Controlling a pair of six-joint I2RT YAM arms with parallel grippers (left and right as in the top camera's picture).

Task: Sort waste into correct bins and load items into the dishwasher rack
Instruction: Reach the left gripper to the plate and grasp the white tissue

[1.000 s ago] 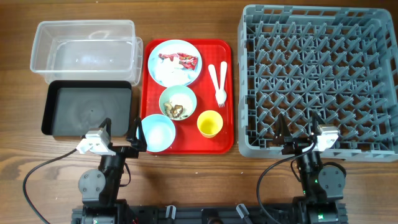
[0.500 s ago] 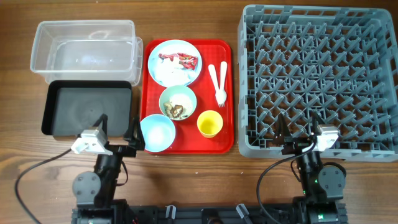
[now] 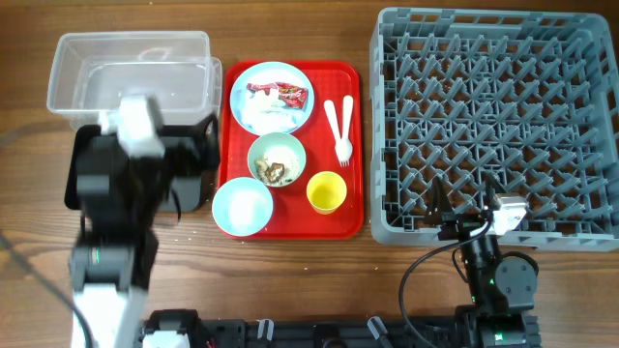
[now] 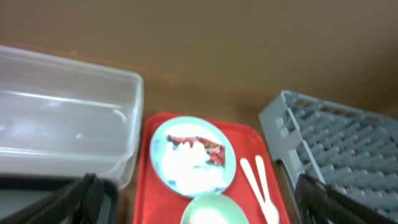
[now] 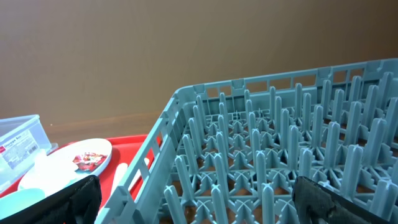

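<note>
Wrapper (image 4: 196, 144) lies untouched on the plate (image 4: 160, 171). The left gripper (image 4: 199, 196) hovers nearby and the right gripper (image 5: 199, 205) is idle, both with jaws apart. Next likely means pinching the wrapper.

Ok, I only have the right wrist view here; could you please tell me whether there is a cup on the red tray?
Observer: Yes, a yellow cup stands on the red tray, in its near corner beside the dishwasher rack.
Operator: Thank you. Is anything in the bowls?
Observer: The bowl in the tray's middle holds brown food scraps.
Operator: And where is the left gripper, please?
Observer: The left gripper, jaws wide apart and empty, is over the black tray.
</note>
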